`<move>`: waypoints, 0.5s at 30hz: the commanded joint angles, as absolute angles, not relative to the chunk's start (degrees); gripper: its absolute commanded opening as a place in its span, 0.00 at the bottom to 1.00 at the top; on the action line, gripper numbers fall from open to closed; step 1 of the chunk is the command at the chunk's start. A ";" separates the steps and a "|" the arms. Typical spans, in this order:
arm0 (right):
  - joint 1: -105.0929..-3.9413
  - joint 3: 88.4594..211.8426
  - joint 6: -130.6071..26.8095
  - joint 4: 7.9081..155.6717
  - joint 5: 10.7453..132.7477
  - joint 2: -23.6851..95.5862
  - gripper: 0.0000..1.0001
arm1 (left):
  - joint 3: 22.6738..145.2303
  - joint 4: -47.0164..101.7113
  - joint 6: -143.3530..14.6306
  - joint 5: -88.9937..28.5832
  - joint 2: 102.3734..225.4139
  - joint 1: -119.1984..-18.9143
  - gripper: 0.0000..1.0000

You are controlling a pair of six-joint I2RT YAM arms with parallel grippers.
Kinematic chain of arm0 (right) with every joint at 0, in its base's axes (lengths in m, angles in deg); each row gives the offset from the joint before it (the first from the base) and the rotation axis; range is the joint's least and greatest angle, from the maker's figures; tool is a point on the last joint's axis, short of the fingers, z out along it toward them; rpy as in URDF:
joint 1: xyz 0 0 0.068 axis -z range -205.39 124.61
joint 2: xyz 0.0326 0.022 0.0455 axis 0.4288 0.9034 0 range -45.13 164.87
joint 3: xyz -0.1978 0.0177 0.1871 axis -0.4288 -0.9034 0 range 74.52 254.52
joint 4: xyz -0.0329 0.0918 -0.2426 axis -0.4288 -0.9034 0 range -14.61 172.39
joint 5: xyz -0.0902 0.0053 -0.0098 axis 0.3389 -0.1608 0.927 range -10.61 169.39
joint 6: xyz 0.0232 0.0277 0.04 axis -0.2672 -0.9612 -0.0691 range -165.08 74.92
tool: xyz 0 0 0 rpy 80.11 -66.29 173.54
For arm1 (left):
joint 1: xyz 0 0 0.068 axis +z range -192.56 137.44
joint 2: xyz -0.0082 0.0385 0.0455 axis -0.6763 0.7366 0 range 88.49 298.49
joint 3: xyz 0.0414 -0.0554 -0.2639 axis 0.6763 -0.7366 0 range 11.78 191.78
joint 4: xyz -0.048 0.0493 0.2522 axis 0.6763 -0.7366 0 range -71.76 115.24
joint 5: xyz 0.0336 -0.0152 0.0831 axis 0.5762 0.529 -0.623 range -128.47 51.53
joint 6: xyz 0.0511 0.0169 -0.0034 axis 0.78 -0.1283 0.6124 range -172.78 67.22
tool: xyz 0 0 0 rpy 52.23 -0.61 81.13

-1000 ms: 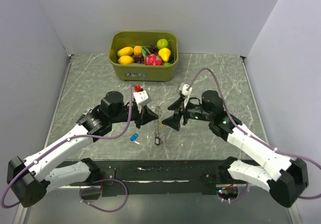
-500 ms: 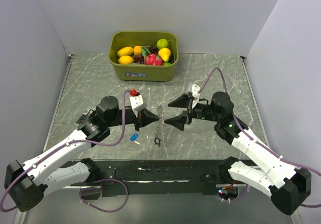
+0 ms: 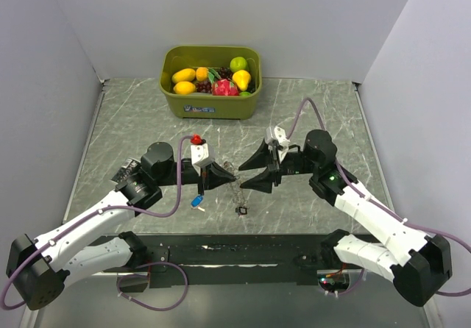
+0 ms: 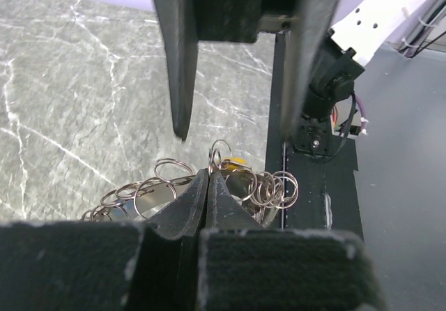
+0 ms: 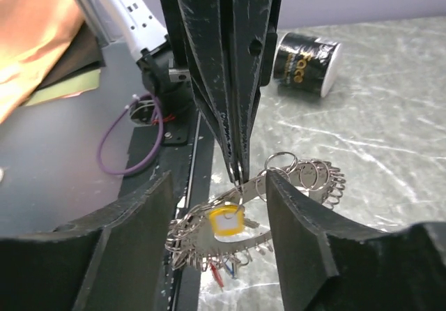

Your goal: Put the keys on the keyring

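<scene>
My left gripper [image 3: 223, 173] is shut, its tips [image 5: 237, 173] pinching a small ring of the keyring [image 5: 306, 175], a silvery band strung with many split rings. A yellow-headed key [image 5: 226, 222] dangles from that pinched ring. The keyring [image 3: 235, 190] hangs down from the left gripper, its dark tag [image 3: 241, 210] lowest. My right gripper [image 3: 243, 178] is open, both fingers just right of the keyring, pointing at it. In the left wrist view those fingers [image 4: 182, 60] stand beyond my shut left gripper [image 4: 208, 177]. A blue key [image 3: 196, 201] lies on the table below the left gripper.
A green bin [image 3: 211, 107] of toy fruit [image 3: 221, 87] stands at the back of the marble table. The black base rail [image 3: 235, 253] runs along the near edge, with purple cables [image 5: 115, 143] beside it.
My right gripper has moved left up to the keyring and its jaws have narrowed. The left gripper has shifted slightly, and the hanging tag has swung right.
</scene>
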State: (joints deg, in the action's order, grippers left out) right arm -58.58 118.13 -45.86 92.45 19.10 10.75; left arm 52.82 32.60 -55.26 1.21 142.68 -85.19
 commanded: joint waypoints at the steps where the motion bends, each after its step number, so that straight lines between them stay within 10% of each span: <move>1: -58.26 120.66 -46.05 94.60 17.07 11.91 0.61 | 53.79 37.81 -54.28 4.69 141.40 -85.53 0.01; 15: -58.09 120.48 -47.02 95.48 17.34 13.76 0.46 | 53.36 38.69 -54.63 6.44 139.82 -85.54 0.01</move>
State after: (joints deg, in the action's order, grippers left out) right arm -58.47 118.35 -46.56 92.67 18.42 13.50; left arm 52.82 32.95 -55.11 4.03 141.68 -85.25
